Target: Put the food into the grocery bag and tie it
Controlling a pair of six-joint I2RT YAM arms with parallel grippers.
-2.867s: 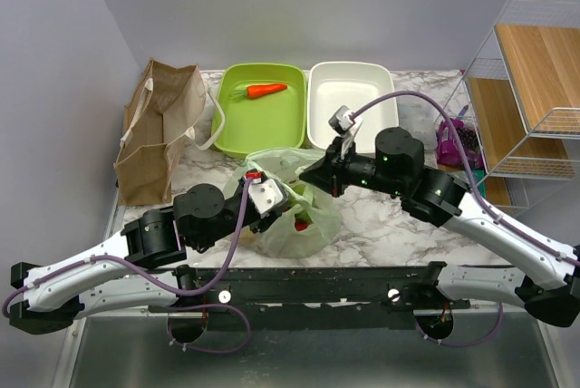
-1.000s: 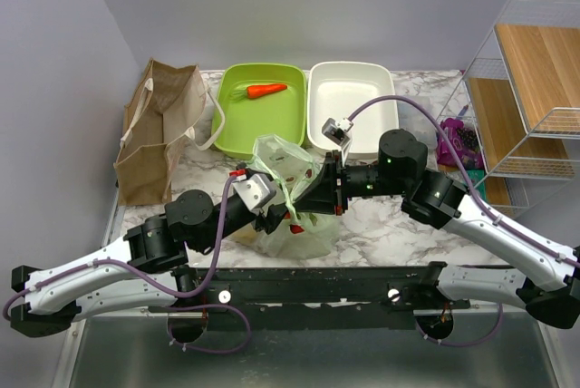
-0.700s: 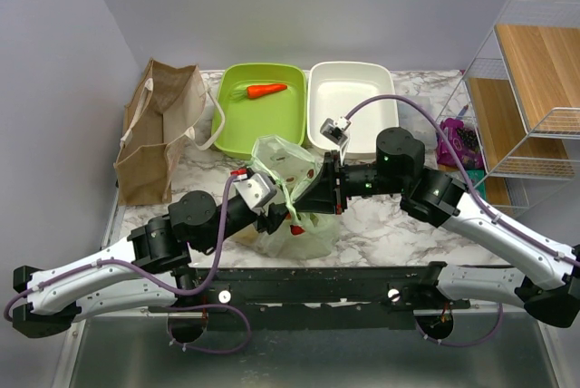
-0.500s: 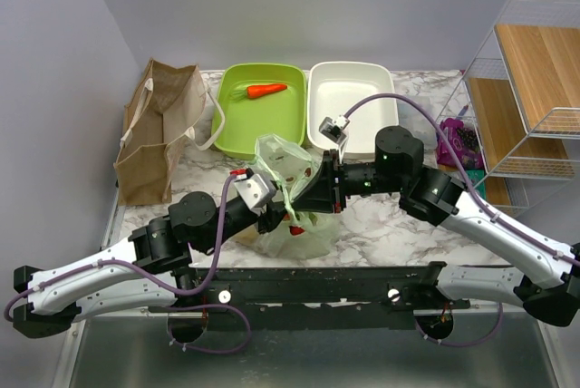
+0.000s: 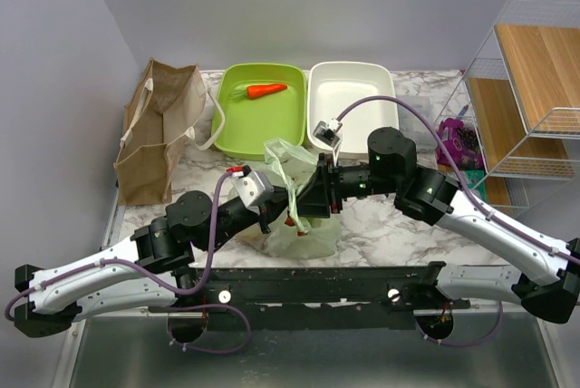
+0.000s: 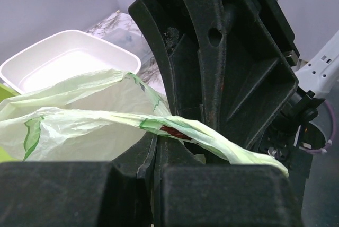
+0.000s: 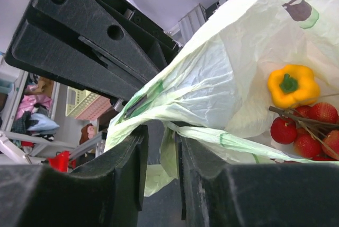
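Observation:
The grocery bag [image 5: 297, 236] stands at the table's middle, pale green and translucent, with its top [image 5: 285, 156] pulled up between both arms. My left gripper [image 5: 279, 212] [image 6: 157, 139] is shut, and a twisted handle strip [image 6: 212, 141] of the bag is pinched at its tips. My right gripper [image 5: 309, 198] [image 7: 160, 132] faces it from the right. Its jaws stand apart, bag plastic [image 7: 228, 78] drapes over their tips and a flap hangs in the gap. Inside the bag I see the yellow bell pepper [image 7: 290, 85] and red cherry tomatoes [image 7: 304, 127] [image 5: 292, 222]. The cabbage is hidden.
A brown paper bag [image 5: 159, 130] stands at the back left. Behind the arms are a green bin [image 5: 237, 125] holding a carrot [image 5: 266, 91] and a white bin [image 5: 353, 102] [image 6: 69, 60]. A wire rack [image 5: 535, 89] and a purple item [image 5: 458, 143] are at the right.
My left gripper has closed onto the bag's handle strip. My right gripper's jaws have parted from shut. The left gripper has shifted slightly right with the bag's top, and the right one toward the front.

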